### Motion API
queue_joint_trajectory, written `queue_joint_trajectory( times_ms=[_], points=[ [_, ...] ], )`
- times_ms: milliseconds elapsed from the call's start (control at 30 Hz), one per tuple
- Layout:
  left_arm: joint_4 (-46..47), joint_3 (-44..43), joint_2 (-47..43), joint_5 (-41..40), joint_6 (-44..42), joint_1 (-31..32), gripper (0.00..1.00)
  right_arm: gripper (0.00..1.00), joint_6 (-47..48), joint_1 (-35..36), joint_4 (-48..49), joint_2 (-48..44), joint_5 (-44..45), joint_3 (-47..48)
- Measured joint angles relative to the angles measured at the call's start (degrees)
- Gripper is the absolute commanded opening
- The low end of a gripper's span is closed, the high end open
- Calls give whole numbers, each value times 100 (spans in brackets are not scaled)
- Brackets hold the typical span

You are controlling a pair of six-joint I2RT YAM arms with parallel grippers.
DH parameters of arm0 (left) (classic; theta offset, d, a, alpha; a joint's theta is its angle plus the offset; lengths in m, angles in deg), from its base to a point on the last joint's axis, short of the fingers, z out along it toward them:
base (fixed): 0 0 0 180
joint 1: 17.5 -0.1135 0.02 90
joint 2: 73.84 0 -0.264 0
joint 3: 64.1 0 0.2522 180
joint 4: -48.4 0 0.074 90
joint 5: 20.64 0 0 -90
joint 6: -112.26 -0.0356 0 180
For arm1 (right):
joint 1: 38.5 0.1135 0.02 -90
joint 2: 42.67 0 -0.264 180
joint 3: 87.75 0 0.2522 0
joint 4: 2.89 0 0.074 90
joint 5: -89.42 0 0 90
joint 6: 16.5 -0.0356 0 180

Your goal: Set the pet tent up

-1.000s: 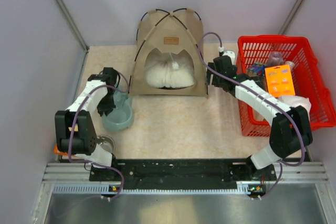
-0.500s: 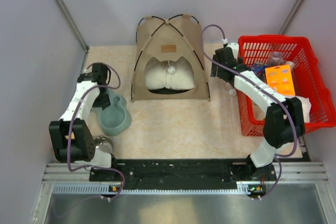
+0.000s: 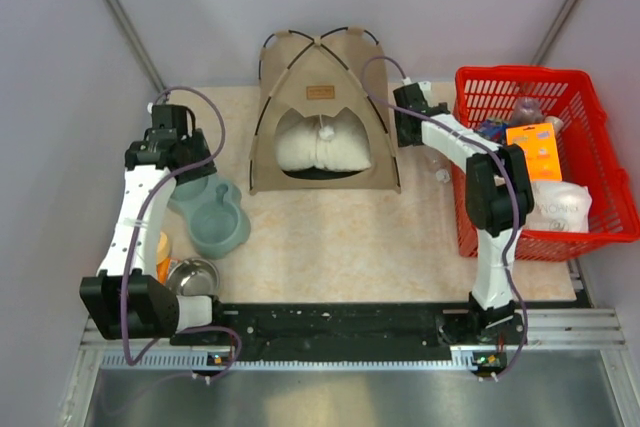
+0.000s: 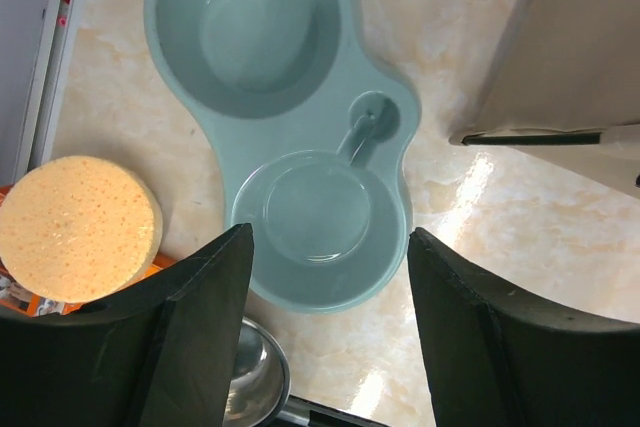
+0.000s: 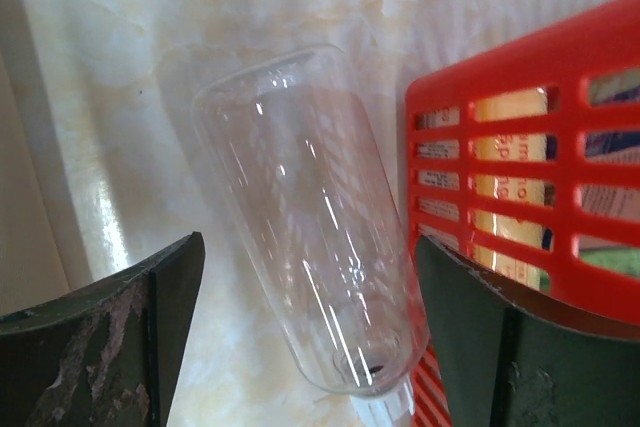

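The left gripper [image 4: 328, 243] is held spread wide, gripping nothing, above a teal plastic double pet bowl [image 4: 300, 132]. The tan fabric pyramid-shaped pet tent [image 3: 320, 65] is stood upright at the middle back of the beige marbled table [image 3: 330, 237], with a cream plush pillow [image 3: 322, 152] inside. The right gripper [image 5: 305, 247] is also held spread, over a clear plastic bottle [image 5: 300, 207] laid just beside a red plastic basket [image 5: 520, 62].

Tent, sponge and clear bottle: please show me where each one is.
Tent [image 3: 322, 91]: top view, on its brown label patch.
Sponge [image 4: 78, 229]: left wrist view, middle of its top face.
Bottle [image 5: 300, 217]: right wrist view, middle of its clear wall.
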Motion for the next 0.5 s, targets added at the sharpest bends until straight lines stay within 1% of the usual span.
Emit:
queue_joint_trajectory(
  times_ms=[100,400,467,500],
  points=[
    [-4,-90,-26,101,-26,0,69,87,184,-28,-85,251,-7,286],
    [-2,-372,-70,210,-116,0,70,88,492,-267,-470,741,-798,855],
    [4,-398,-79,262,-114,0,70,86,514,-295,-575,826,-905,979],
    [2,-402,-90,291,-114,0,70,83,520,-299,-612,874,-951,1038]
  ],
)
